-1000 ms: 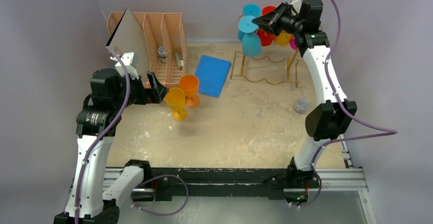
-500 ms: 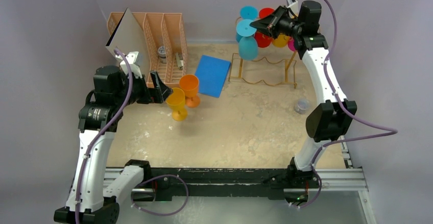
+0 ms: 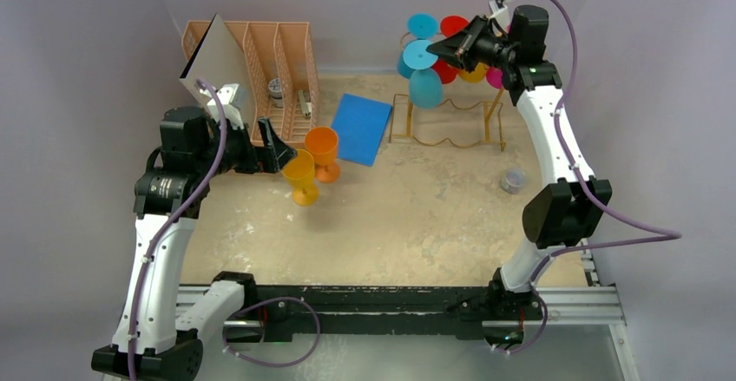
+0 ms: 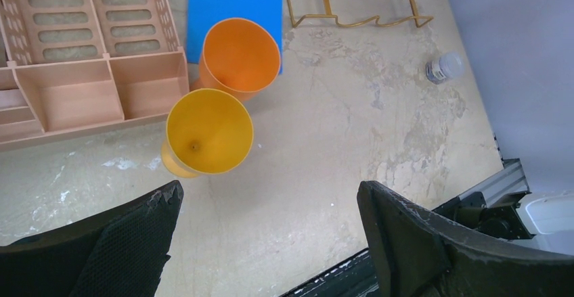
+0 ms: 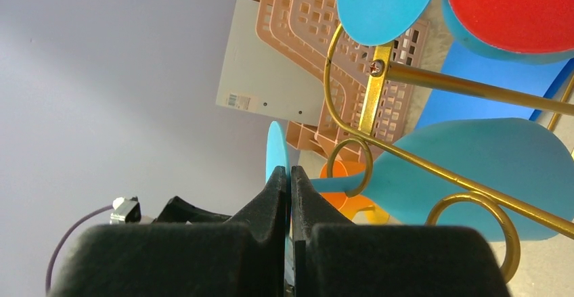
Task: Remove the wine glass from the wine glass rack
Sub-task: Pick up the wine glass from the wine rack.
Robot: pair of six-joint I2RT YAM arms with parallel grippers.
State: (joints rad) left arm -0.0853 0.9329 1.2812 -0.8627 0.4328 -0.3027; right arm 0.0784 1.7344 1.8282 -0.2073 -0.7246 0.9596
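The gold wire wine glass rack [image 3: 447, 121] stands at the back right with several coloured glasses hanging from its top rails. My right gripper [image 3: 437, 52] is shut on the thin round foot [image 3: 417, 55] of a blue wine glass, whose bowl [image 3: 425, 88] hangs below. In the right wrist view my gripper [image 5: 290, 170] pinches the foot [image 5: 276, 149] edge-on, the stem still sits in the gold end loop [image 5: 352, 168], and the bowl [image 5: 474, 168] lies behind the rail. My left gripper [image 3: 282, 154] is open and empty beside a yellow glass [image 3: 300, 174].
An orange glass [image 3: 322, 148] stands behind the yellow one. A peach slotted organizer [image 3: 278, 60] holding a grey board [image 3: 217, 64] is at the back left, with a blue folder [image 3: 361, 128] beside it. A small bottle [image 3: 513, 179] stands at the right.
My right gripper has drawn the blue glass a little toward the front along the rail. My left gripper has moved slightly right, closer to the yellow glass.
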